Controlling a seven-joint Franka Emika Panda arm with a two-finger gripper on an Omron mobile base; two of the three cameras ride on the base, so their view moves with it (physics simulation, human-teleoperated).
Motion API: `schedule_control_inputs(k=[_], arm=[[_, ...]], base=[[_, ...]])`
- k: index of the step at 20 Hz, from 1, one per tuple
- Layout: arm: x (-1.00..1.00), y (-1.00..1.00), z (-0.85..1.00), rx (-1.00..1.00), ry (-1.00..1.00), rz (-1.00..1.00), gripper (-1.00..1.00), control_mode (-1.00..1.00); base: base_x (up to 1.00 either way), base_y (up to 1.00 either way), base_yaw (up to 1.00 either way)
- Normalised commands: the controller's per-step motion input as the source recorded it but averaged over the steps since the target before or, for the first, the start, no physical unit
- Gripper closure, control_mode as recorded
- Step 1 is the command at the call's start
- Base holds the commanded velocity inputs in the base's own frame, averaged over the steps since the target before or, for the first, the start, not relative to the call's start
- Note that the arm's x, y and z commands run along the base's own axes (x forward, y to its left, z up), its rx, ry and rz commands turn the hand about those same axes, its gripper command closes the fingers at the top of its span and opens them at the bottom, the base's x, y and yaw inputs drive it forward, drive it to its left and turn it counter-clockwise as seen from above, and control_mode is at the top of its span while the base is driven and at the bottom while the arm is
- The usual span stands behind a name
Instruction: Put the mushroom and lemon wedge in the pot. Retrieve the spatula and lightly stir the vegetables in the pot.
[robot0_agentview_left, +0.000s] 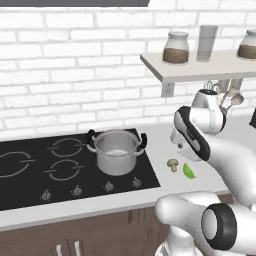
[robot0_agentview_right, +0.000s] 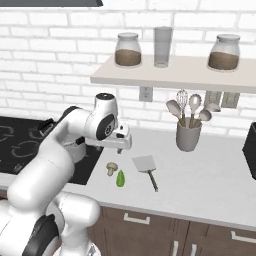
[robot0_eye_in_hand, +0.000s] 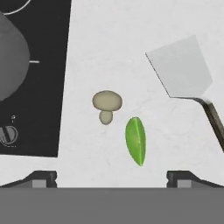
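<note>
- While hanging above the pale counter (robot0_agentview_right: 210, 175) with nothing between its two small dark finger tips, two-finger gripper (robot0_eye_in_hand: 112, 177) spread wide, jaws well apart at the bottom corners of the hand view; in the right base view mostly hidden under the white wrist, near (robot0_agentview_right: 120, 146).
- Just beyond the tips, side by side but not touching: one small tan mushroom (robot0_eye_in_hand: 106, 104) with a short stem, and one narrow green lemon wedge (robot0_eye_in_hand: 135, 140). Same pair on the counter in the base views, mushroom (robot0_agentview_left: 173, 164) (robot0_agentview_right: 111, 168) nearer the cooktop, wedge (robot0_agentview_left: 188, 171) (robot0_agentview_right: 120, 178) beside it.
- Farther right, one spatula (robot0_eye_in_hand: 183, 72) (robot0_agentview_right: 146, 167) lying flat on the counter: grey squarish blade, thin dark handle cut off by the hand view's edge.
- On the black cooktop (robot0_agentview_left: 30, 185), one shiny steel cylindrical pot (robot0_agentview_left: 117, 151) with two black side handles, well apart from the vegetables; largely hidden behind the arm in the right base view.
- By the wall, one grey utensil cup (robot0_agentview_right: 188, 136) with spoons and a whisk, exact count hard to make out.
- On the shelf (robot0_agentview_right: 175, 75), two brown-filled jars and one empty glass.
</note>
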Motion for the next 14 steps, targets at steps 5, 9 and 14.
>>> schedule_control_inputs(k=[5, 9, 14], arm=[[0.0, -0.07, -0.68, 0.0, 0.08, 0.0, -1.0, -1.0], [0.03, 0.0, -0.6, 0.0, 0.05, 0.0, -1.0, -1.0], [0.01, -0.04, -0.54, -0.02, 0.01, 0.0, -1.0, -1.0]], base=[[0.0, 0.0, 0.0], [0.0, 0.0, 0.0], [0.0, 0.0, 0.0]])
